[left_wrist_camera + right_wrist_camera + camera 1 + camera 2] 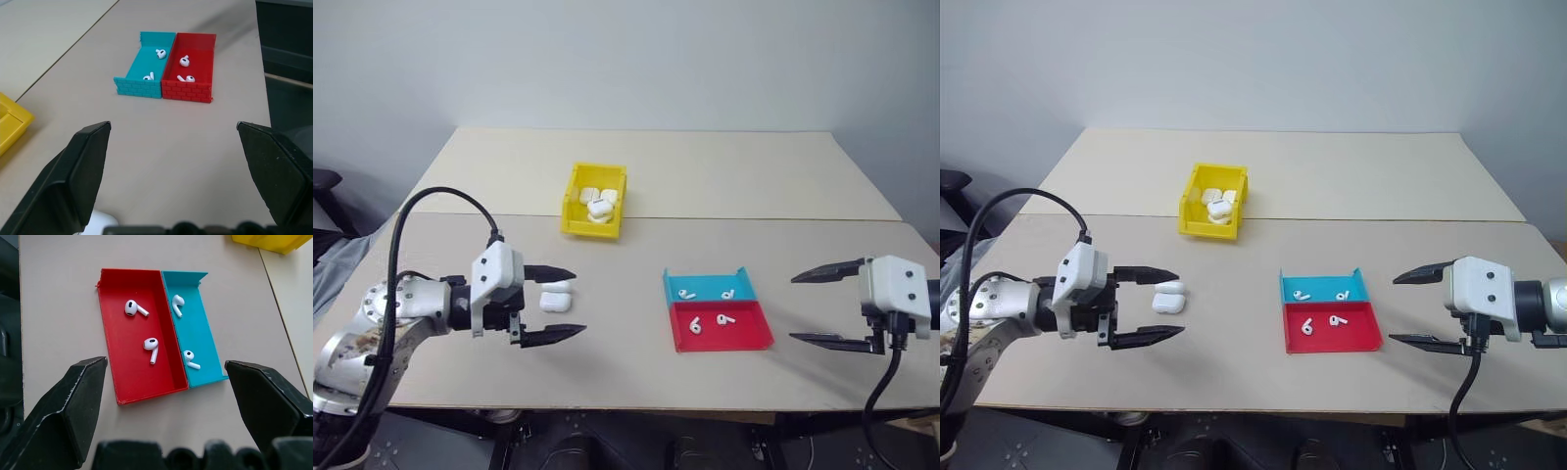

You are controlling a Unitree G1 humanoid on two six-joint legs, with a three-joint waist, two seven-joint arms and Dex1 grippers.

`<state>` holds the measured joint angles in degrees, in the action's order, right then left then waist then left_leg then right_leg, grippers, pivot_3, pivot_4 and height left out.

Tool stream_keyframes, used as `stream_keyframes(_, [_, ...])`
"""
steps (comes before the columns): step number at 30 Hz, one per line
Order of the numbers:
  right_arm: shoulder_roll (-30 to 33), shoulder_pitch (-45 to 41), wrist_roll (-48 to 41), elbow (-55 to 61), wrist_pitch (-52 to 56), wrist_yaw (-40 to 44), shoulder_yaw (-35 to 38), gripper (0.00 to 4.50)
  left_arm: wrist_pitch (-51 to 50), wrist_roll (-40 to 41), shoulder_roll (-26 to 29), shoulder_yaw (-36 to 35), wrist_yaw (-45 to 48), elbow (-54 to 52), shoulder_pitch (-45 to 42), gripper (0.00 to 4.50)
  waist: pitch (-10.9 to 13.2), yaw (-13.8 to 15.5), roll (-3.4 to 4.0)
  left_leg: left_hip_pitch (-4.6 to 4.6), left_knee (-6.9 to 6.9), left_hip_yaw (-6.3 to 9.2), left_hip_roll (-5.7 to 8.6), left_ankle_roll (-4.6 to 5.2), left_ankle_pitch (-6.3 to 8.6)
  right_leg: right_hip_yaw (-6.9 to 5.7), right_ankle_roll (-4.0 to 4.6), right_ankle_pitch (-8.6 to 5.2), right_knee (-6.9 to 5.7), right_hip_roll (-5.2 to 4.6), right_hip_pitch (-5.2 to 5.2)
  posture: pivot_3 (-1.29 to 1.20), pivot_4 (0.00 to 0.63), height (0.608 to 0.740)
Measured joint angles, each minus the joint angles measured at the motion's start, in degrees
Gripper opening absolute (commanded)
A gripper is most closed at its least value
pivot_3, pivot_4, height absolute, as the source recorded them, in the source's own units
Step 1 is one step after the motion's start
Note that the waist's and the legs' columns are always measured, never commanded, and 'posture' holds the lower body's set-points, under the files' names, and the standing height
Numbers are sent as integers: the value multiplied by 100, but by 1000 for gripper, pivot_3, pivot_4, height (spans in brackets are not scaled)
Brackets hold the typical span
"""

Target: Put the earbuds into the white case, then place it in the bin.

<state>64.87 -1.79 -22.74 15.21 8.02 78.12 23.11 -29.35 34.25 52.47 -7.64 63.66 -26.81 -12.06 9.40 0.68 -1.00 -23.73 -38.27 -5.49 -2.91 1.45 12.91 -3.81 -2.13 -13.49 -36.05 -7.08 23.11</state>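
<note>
I see both grippers, left [566, 304] and right [811, 307], spread wide and holding nothing. Four earbuds [151, 346] lie in the red-and-blue tray [749, 338]. The case [556, 298] sits on the table between the left fingers; the bin [576, 183] stands farther back, holding white cases.

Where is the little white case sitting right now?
In the head views, the white case lies on the table on the robot's left, in front of the open left gripper, well left of the blue-and-red tray.
</note>
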Motion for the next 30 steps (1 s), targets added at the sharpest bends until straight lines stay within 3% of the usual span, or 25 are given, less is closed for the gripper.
stream_keyframes(11, [1, -15, 0, 0, 48, -6, -59, 4461, -541, 149, 44, -7, -689, -306, -3, 4500, 0, 1, 0, 0, 0, 7, 0, 0, 0, 1, 0, 0, 0, 0, -1, 0, 150, 740])
stream_keyframes(15, [13, -37, 3, -11, 79, -13, -135, 4461, -1155, -58, 74, 34, -1441, -608, -124, 4500, 0, 1, 0, 1, 0, 13, 0, 0, 0, 1, 0, 0, -1, 0, -1, 0, 150, 740])
stream_keyframes(22, [44, -194, 10, -114, 127, -71, -253, 4461, -3118, -37, 20, 358, -2964, -1601, -819, 4500, 1, 8, -2, 0, 0, 28, 3, 0, 0, 3, -1, 0, 0, 0, -3, 0, 150, 740])
stream_keyframes(26, [60, -111, 12, -78, 216, -79, -244, 4461, -5631, 71, -703, 600, -3879, -1741, -2148, 4500, 1, 52, -5, 4, -8, 38, 8, -1, -1, -2, -6, -1, -3, 0, -14, 0, 150, 740])
stream_keyframes(30, [60, 81, 22, -58, 271, -115, -238, 4461, -6262, 835, -778, 706, -4907, -1317, -2415, 4500, 1, -7, -6, 6, 1, 40, 6, -7, -4, 14, -4, -3, -6, 0, -4, 0, 150, 740])
